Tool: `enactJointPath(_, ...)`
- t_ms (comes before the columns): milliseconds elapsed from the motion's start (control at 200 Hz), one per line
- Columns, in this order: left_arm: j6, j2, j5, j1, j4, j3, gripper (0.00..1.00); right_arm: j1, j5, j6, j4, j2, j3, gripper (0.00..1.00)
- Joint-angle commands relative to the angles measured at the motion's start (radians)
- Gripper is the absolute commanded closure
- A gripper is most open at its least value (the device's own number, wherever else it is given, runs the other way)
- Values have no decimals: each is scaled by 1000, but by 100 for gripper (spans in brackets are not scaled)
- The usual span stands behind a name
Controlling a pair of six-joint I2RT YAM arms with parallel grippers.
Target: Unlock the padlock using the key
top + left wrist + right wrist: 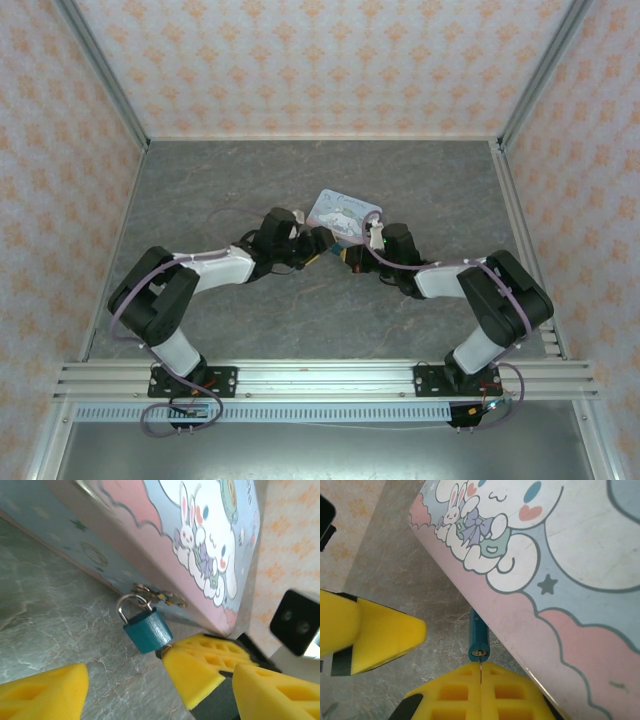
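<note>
The tiny teal padlock [148, 630] hangs by its metal shackle [131, 602] from the hasp of the pale-blue cartoon tin [165, 530]. Its keyhole end [480, 652] faces my right gripper [480, 676], which is shut on the thin key [480, 666]. The key's tip sits at the keyhole. My left gripper [157, 682] stands open just short of the padlock, one finger [45, 692] on each side, and touches nothing. From above, the left gripper [316, 247] and the right gripper [352, 255] meet at the tin's [343, 212] near edge.
The grey marbled table [250, 190] is walled on three sides by patterned panels [320, 60]. The tin lies just behind both grippers. One left finger [375, 630] stands close beside the padlock in the right wrist view.
</note>
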Motion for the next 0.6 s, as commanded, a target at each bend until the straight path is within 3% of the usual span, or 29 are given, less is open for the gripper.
enactJointPath(0, -121, -3, -51, 4, 134, -65, 27, 16, -17, 98, 84, 2, -13, 100)
enactJointPath(255, -350, 49, -100, -12, 410, -174, 40, 27, -12, 232, 80, 8, 6, 100)
enactJointPath(591, -480, 88, -145, -38, 502, -192, 50, 33, -11, 311, 46, 10, 29, 100)
